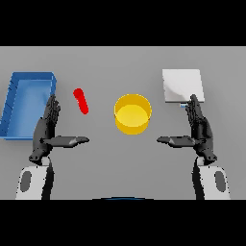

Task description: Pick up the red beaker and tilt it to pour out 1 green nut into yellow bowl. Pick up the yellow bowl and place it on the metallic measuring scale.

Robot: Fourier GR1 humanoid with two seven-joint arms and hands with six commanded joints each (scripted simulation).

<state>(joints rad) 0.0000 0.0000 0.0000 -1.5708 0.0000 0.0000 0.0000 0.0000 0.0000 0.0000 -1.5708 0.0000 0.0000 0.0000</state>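
Here we are seeing the left robot hand (46,129) hovering over the grey surface (120,163) at the near left, released, fingers reaching straight toward the far side and thumb pointing right. The right robot hand (199,129) is mirroring it at the near right, also released, thumb pointing left. Between them, slightly farther, the yellow bowl (132,113) is sitting upright. The red beaker (81,101) is standing left of it, beside the blue tray (14,103). The metallic measuring scale (181,85) is resting at the far right.
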